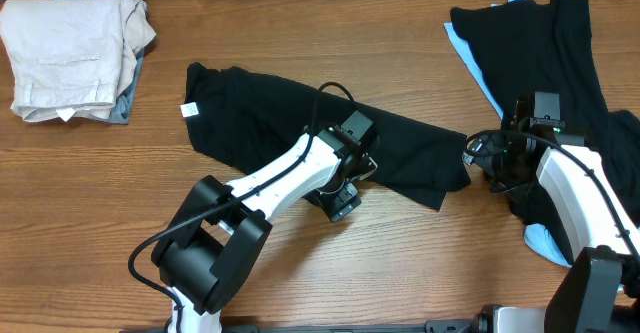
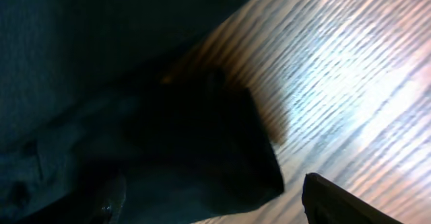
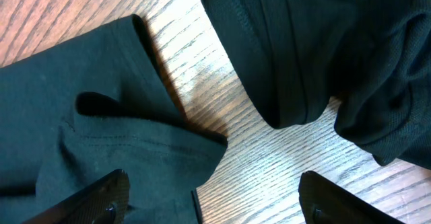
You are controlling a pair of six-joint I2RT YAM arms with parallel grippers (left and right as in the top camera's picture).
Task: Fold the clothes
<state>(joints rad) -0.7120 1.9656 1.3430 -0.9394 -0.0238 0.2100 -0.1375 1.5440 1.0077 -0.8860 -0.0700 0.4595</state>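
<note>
Saw a folded stack of beige fabric clothes (image 1: pixel 70 58) at the upper left of the wooden table (image 1: pixel 100 193). Found 1 long black garment (image 1: pixel 260 108) spread flat across the middle. Noted the left gripper (image 2: pixel 212 207) low at its near edge, fingers wide apart over black cloth. Found the right gripper (image 3: pixel 215 200) likewise spread, straddling the garment's right end, beside a heap of black and light-blue clothes (image 1: pixel 540 43).
</note>
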